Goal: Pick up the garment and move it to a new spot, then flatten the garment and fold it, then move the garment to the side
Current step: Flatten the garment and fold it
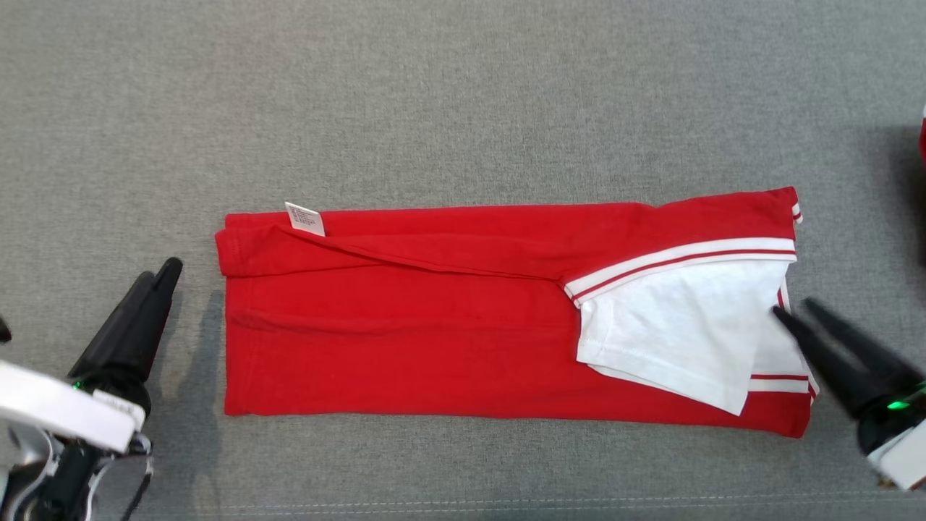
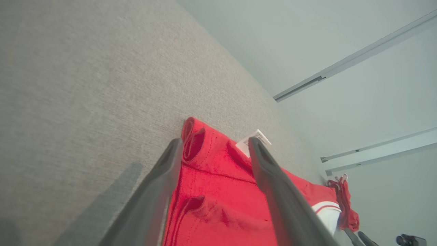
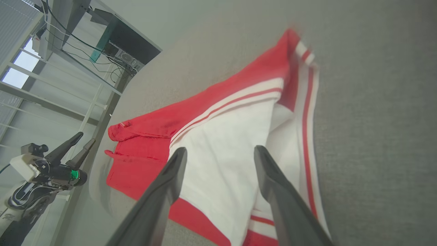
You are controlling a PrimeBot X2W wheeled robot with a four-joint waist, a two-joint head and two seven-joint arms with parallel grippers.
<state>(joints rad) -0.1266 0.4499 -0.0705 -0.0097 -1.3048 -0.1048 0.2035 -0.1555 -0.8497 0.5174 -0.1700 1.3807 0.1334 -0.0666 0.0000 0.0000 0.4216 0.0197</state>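
- A stitched seam [image 1: 463, 501] is seen running along the near edge of the grey woven surface [image 1: 463, 94].
- The left gripper [image 1: 160, 269] is held toward the near left of the surface, just beside the garment's left end and clear of it. Its fingers are spread, as the left wrist view shows, and nothing is held between them.
- The right gripper [image 1: 793, 307] is held toward the near right, its fingers parted and empty. One tip is placed at the edge of the garment's white part; whether the cloth is touched cannot be told.
- The garment [image 1: 405, 340], red, is laid flat in the middle of the surface, folded into a long band with its long sides parallel to the near edge.
- At the end toward the right edge, a white panel [image 1: 673, 333] trimmed with red and white stripes is folded over the red.
- A small white label [image 1: 304, 218] is turned up at the garment's far corner on the left side.
- A second red cloth [image 2: 346, 201] is bunched at the right edge of the surface, well apart from the garment.
- Beyond the surface, a pale wall crossed by grey rails [image 2: 355, 54] is shown in the left wrist view.
- In the right wrist view, window frames [image 3: 17, 61] and a desk with hanging cables [image 3: 129, 41] are seen past the left edge.
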